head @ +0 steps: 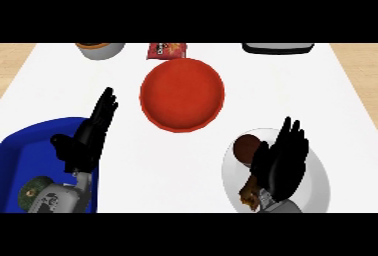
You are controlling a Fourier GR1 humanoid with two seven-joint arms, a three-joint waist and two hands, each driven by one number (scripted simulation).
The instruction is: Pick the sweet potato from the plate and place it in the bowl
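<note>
The sweet potato (246, 146) lies on the white plate (316, 186) at about four o'clock on the desk (295, 90), a dark reddish-brown lump toward the plate's upper left, half hidden by the right robot hand (280, 160). By the look of it, this is a stiff, solid root with some weight, not fragile and unlikely to squash; its rounded skin could roll or slide on the smooth plate. My judgement: take it across the thick middle, fingers on one flank and thumb on the other, rather than at a tapering end.

The right robot hand hangs over the plate with fingers straight and spread, pointing to twelve o'clock, palm down, just beside and partly over the potato. Nothing is pinched; whether it touches the potato I cannot tell. A brownish item at the plate's lower edge is too hidden to name.

The red bowl (181, 94) waits at twelve o'clock, well apart from the plate.

At eight o'clock the left robot hand (87, 137) rests by the blue tray (22, 155), fingers straight and up, holding nothing.
</note>
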